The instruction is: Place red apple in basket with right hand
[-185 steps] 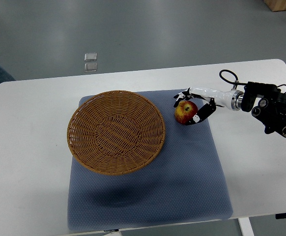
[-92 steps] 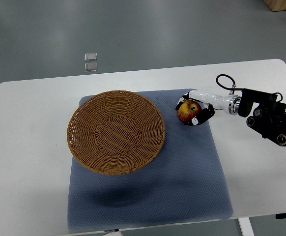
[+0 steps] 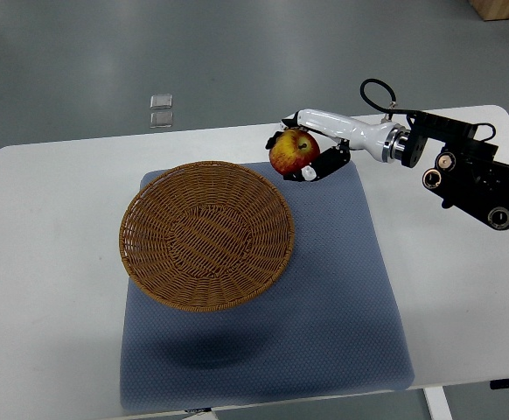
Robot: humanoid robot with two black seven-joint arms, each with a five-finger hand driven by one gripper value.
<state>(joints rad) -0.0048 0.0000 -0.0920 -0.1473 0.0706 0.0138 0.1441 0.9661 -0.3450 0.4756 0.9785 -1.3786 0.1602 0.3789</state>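
Note:
The red apple [image 3: 293,152] is held up off the mat in my right hand [image 3: 307,149], whose white and black fingers are shut around it. The hand and apple hang just past the far right rim of the round wicker basket [image 3: 206,234], which lies on the left half of the blue-grey mat [image 3: 342,289]. The basket holds nothing. My right arm [image 3: 464,171] reaches in from the right edge. No left arm shows.
The mat lies on a white table [image 3: 53,289]. Beyond the table's far edge is grey floor with a small metal plate [image 3: 161,110]. A wooden corner [image 3: 504,9] shows at the top right.
My right hand closed on the apple, lifted it off the mat and carried it up and left, toward the basket's far right rim. The dark sleeve at the left edge is gone.

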